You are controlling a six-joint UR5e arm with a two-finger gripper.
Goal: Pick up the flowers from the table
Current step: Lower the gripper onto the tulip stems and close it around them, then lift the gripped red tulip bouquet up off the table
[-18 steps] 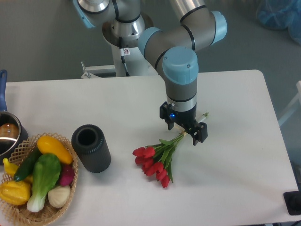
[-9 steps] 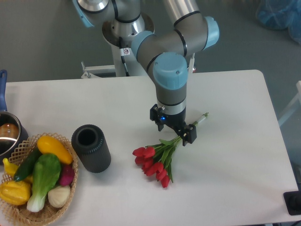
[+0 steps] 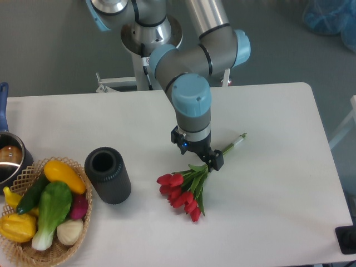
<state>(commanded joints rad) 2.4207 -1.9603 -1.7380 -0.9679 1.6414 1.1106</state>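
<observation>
The flowers (image 3: 183,192), a bunch of red tulips with green leaves, lie on the white table (image 3: 278,183) right of centre. Their thin green stems (image 3: 232,144) run up and to the right. My gripper (image 3: 196,154) hangs over the upper leaves where the stems begin, just above the bunch. Its fingers (image 3: 216,162) look spread on either side of the stems, and nothing is held.
A black cylinder-shaped vase (image 3: 107,174) lies to the left of the flowers. A wicker basket (image 3: 19,245) of toy vegetables sits at the front left corner. A pot (image 3: 8,158) stands at the left edge.
The gripper has moved left along the stems, from the stem middle toward the leaves. The flowers have not moved.
</observation>
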